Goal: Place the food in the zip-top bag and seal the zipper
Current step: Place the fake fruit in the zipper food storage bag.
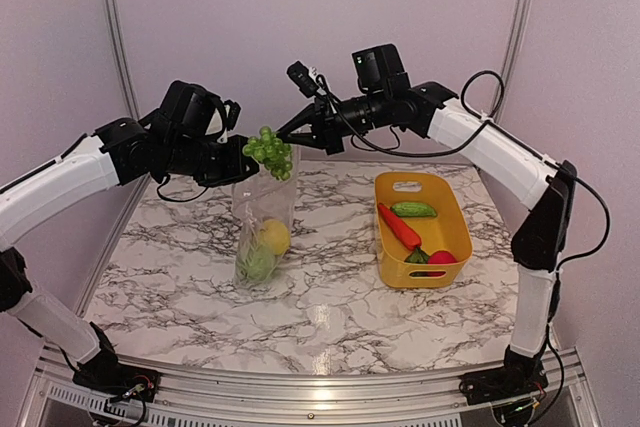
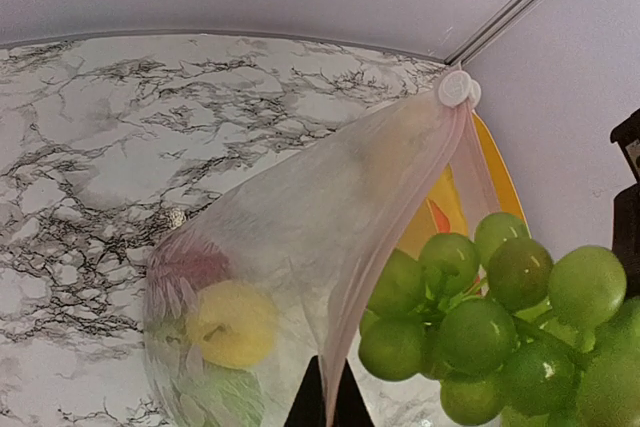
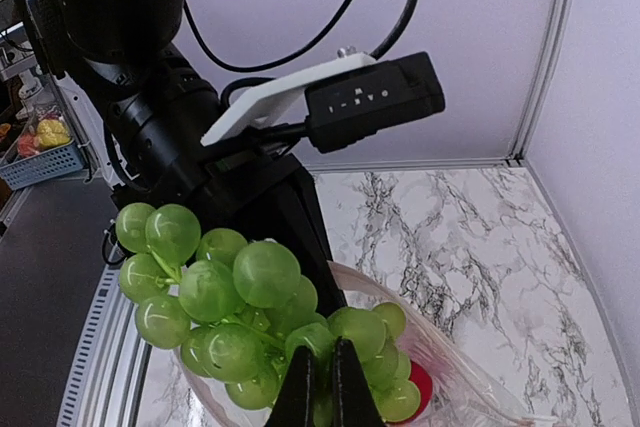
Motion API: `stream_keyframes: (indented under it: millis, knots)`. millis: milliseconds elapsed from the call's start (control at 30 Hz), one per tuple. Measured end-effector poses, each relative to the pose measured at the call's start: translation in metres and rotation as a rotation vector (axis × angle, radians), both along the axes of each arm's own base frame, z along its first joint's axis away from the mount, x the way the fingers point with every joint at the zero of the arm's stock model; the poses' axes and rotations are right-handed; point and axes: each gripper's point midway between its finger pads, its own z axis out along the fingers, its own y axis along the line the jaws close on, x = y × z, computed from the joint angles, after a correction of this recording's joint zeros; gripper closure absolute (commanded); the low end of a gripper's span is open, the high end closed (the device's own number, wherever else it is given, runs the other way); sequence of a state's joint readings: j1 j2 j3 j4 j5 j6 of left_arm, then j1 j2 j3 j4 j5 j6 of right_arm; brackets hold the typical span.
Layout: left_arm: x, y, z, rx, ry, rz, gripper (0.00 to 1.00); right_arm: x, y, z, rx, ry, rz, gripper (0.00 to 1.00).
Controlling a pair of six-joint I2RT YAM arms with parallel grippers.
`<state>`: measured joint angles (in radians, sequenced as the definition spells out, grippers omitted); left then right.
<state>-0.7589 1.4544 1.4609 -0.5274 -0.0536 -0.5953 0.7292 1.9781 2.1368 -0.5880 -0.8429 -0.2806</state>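
The clear zip-top bag (image 1: 262, 227) hangs upright over the table. It holds a yellow lemon (image 1: 274, 237), a green apple (image 1: 258, 264) and a red fruit (image 3: 420, 384). My left gripper (image 1: 232, 162) is shut on the pale zipper strip (image 2: 400, 217) at the bag's mouth and holds it up; its fingertips (image 2: 327, 402) pinch the strip. The white slider (image 2: 455, 89) sits at the strip's far end. My right gripper (image 1: 288, 135) is shut on the green grapes (image 1: 270, 152) just above the open mouth (image 3: 450, 367). The grapes also show in the right wrist view (image 3: 240, 287) and the left wrist view (image 2: 500, 317).
A yellow basket (image 1: 455, 212) stands at the right with a cucumber (image 1: 414, 209), a carrot (image 1: 399, 228) and a red apple (image 1: 440, 258). The marble table (image 1: 180, 287) has walls behind and to the right.
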Motion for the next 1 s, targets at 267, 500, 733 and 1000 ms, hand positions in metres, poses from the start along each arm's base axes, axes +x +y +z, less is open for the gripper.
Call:
stream_keyframes:
  millis: [267,500,733,1000]
  knots:
    - [0.0,0.0,-0.001,-0.003,0.0,0.002,1.0,0.015,-0.002,-0.029,-0.077,-0.026,-0.069,0.63]
    - [0.0,0.0,-0.001,-0.004,0.0,0.002,1.0,0.019,-0.005,-0.034,-0.101,-0.069,-0.086,0.53]
    - [0.0,0.0,-0.001,-0.003,0.0,0.002,1.0,-0.001,-0.019,-0.02,-0.124,-0.207,-0.016,0.54]
    - [0.0,0.0,-0.001,-0.004,0.001,0.001,1.0,-0.021,-0.039,-0.017,-0.192,-0.356,0.029,0.62]
